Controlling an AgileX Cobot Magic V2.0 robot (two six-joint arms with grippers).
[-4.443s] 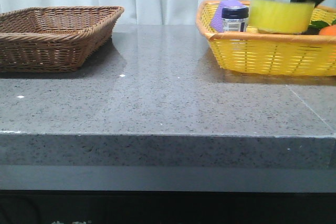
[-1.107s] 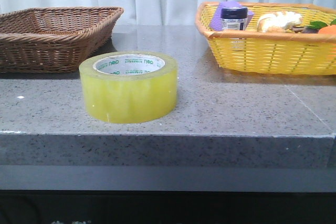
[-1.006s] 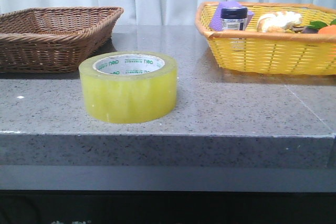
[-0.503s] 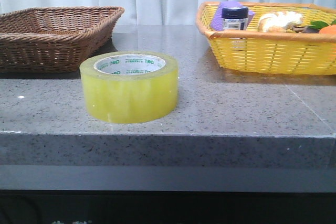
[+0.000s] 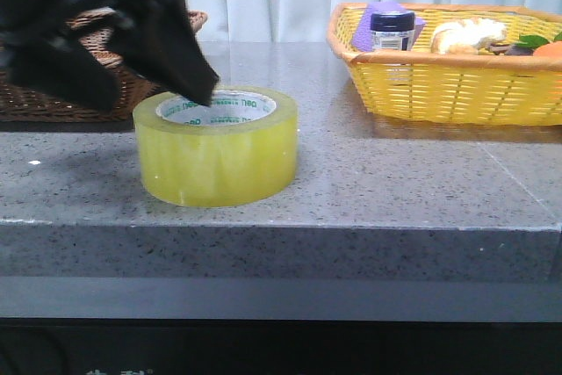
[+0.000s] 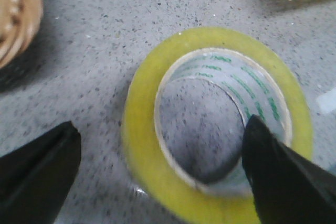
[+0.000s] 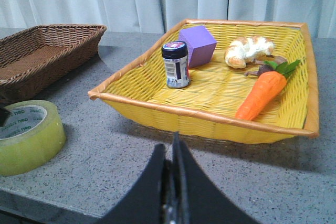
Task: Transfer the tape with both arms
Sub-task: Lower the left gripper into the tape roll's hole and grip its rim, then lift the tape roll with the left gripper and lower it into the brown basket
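– Where's the wide roll of translucent yellow packing tape (image 5: pixel 215 146)?

– Flat on the grey stone desk (image 5: pixel 395 173), near its front edge, left of centre. I see my black left gripper (image 6: pixel 157 169) spread wide, one finger above the core, one outside.

– Right gripper (image 7: pixel 173 192)?

– Fingers pressed together, empty, facing the yellow woven basket (image 7: pixel 210 116)

From the front, my left gripper (image 5: pixel 154 85) is a blurred black mass in the upper left of the frame; it blocks most of the brown wicker basket (image 5: pixel 195 22) and part of the top of the tape (image 5: pixel 215 147). I can't tell whether its tip touches the roll. The yellow basket (image 5: pixel 457 90) runs off the right edge. In the left wrist view, one finger (image 6: pixel 278 174) covers the tape's lower right, and the lower edge cuts the roll off.
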